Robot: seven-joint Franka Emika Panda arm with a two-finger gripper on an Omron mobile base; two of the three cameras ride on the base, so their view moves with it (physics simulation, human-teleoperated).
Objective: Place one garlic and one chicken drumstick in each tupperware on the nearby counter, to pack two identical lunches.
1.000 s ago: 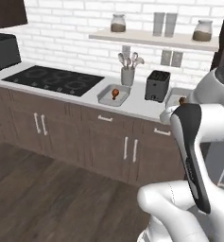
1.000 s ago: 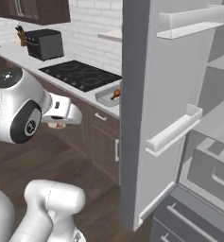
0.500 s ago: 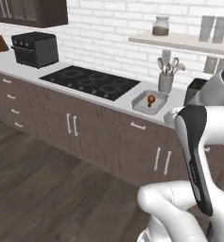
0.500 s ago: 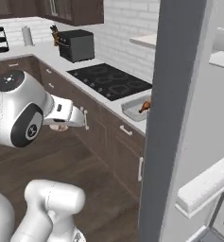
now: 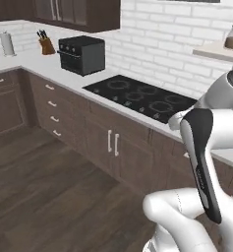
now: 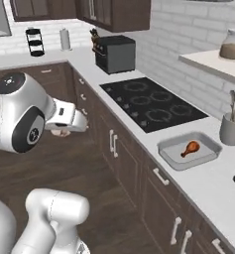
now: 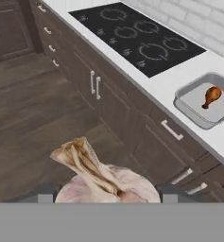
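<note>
My gripper [image 7: 108, 191] is shut on a pale beige garlic [image 7: 101, 177], whose dry stalk points up and left in the hand view. In the right base view the gripper [image 6: 63, 131] hangs over the wooden floor, left of the cabinets, with the garlic [image 6: 62, 133] under the hand. A pale-grey tupperware [image 6: 208, 158] sits on the light counter [image 6: 213, 186] right of the cooktop and holds one reddish-brown chicken drumstick [image 6: 190, 148]. The same tupperware [image 7: 191, 90] and drumstick [image 7: 211, 96] lie far right in the hand view, well away from the gripper.
A black cooktop [image 6: 151, 104] is set into the counter. A black toaster oven [image 6: 115, 53] and a knife block [image 5: 46, 45] stand further along. A grey utensil cup [image 6: 232, 130] is behind the tupperware. Dark cabinets [image 7: 108, 101] with bar handles line the open wooden floor [image 5: 44, 197].
The whole picture has shifted as the base turned: the open fridge door has left the right base view, and the cooktop and counter slid across. The garlic stays in the gripper.
</note>
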